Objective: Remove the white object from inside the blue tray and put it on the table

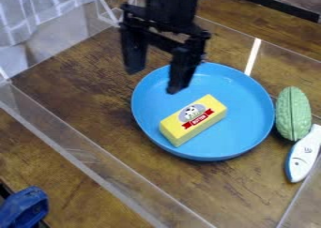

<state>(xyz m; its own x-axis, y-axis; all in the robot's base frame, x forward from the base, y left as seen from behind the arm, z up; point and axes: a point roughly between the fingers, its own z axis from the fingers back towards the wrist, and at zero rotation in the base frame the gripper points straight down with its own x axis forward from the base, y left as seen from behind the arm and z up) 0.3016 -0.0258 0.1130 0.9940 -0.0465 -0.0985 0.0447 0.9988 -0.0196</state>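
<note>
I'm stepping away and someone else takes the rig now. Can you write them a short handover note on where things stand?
Gripper: open, pointing down, empty, above the far-left rim of the blue tray.
White object: the yellow block with the white-and-red label lies flat in the middle of the tray, untouched.
Table: bare wood left of the tray; a green oval and a white item lie to its right.
Done: nothing grasped yet.
Left: lower onto the block, grip, lift out, set it on the table.
</note>
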